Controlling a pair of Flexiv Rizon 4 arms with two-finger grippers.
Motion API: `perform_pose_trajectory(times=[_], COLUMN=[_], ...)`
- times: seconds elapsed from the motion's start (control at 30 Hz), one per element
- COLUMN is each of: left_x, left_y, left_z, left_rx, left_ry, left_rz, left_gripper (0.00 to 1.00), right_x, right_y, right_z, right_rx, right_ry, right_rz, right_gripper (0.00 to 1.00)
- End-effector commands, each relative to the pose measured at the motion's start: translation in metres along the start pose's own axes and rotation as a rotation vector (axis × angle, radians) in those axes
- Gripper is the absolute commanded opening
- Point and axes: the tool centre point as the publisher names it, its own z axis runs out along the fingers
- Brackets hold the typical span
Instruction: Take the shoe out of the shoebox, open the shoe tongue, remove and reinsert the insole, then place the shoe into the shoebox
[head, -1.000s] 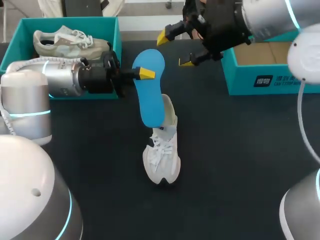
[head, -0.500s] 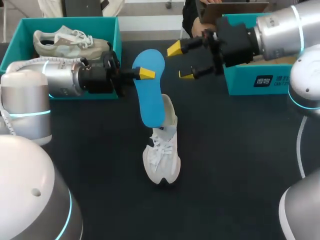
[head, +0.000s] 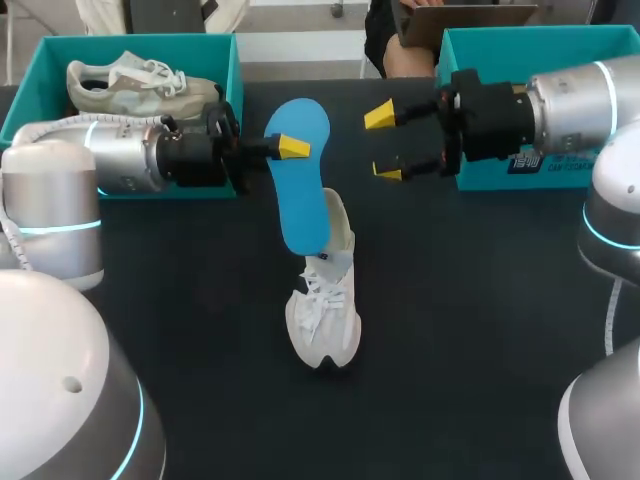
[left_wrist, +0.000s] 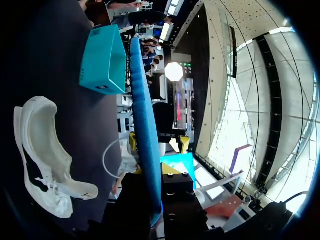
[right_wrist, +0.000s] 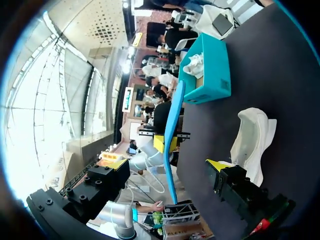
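Head view | 2 shoes (head: 322, 300) (head: 140, 85) | 2 shoeboxes (head: 236, 80) (head: 560, 42) | 1 insole (head: 300, 190) pinched by left tool (head: 292, 148) | right tool (head: 384, 144) agape, empty

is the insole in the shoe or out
Out: the left gripper holds the insole in the air, and both wrist views show it apart from the shoe.

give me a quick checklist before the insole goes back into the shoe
1. Insole gripped by the left end effector: ok, pinched near its upper end.
2. Right end effector free to help: ok, open, empty, beside the insole without touching it.
3. Shoe sitting upright on the table, opening up: ok.
4. Insole's lower end lined up with the shoe's opening: cannot tell, it overlaps the heel in the head view.
5. Tongue pulled open enough: cannot tell.
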Motion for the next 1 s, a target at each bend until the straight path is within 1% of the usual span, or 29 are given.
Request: perform_pose_trajectory(times=[0.03, 0.23, 0.27, 0.33, 0.4, 0.43, 0.5, 0.57, 0.63, 0.7, 0.83, 0.9, 1.0], left_x=[-0.001, -0.001, -0.002, -0.003, 0.000, 0.001, 0.004, 0.008, 0.015, 0.020, 0.032, 0.035, 0.039], left_y=[0.000, 0.000, 0.000, -0.001, -0.002, -0.002, -0.003, -0.003, -0.005, -0.006, -0.007, -0.007, -0.007], left_z=[0.000, 0.000, 0.000, -0.002, -0.003, -0.004, -0.006, -0.008, -0.010, -0.012, -0.017, -0.019, -0.021], left_rx=[0.000, 0.000, -0.014, -0.041, -0.042, -0.059, -0.086, -0.092, -0.103, -0.096, -0.094, -0.112, -0.118], left_ry=[0.002, 0.002, 0.017, 0.002, 0.033, 0.034, -0.011, -0.050, -0.051, -0.063, -0.025, 0.000, 0.026], left_rz=[0.001, 0.001, 0.027, 0.126, 0.196, 0.251, 0.341, 0.413, 0.484, 0.560, 0.723, 0.807, 0.895], left_gripper=[0.00, 0.00, 0.00, 0.00, 0.00, 0.00, 0.00, 0.00, 0.00, 0.00, 0.00, 0.00, 0.00], right_x=[-0.005, -0.005, -0.005, -0.005, -0.005, -0.005, -0.005, -0.005, -0.005, -0.005, -0.005, -0.005, -0.005], right_y=[-0.002, -0.002, -0.002, -0.002, -0.002, -0.002, -0.002, -0.002, -0.002, -0.002, -0.002, -0.002, -0.002], right_z=[0.005, 0.005, 0.005, 0.005, 0.005, 0.005, 0.005, 0.005, 0.005, 0.005, 0.005, 0.005, 0.005], right_rx=[-0.025, -0.025, -0.025, -0.025, -0.025, -0.025, -0.025, -0.025, -0.025, -0.025, -0.025, -0.025, -0.025], right_ry=[0.022, 0.022, 0.022, 0.022, 0.022, 0.022, 0.022, 0.022, 0.022, 0.022, 0.022, 0.022, 0.022], right_rz=[-0.006, -0.006, -0.006, -0.006, -0.006, -0.006, -0.006, -0.006, -0.006, -0.006, -0.006, -0.006, -0.006], right_gripper=[1.00, 1.00, 1.00, 1.00, 1.00, 1.00, 1.00, 1.00, 1.00, 1.00, 1.00, 1.00, 1.00])
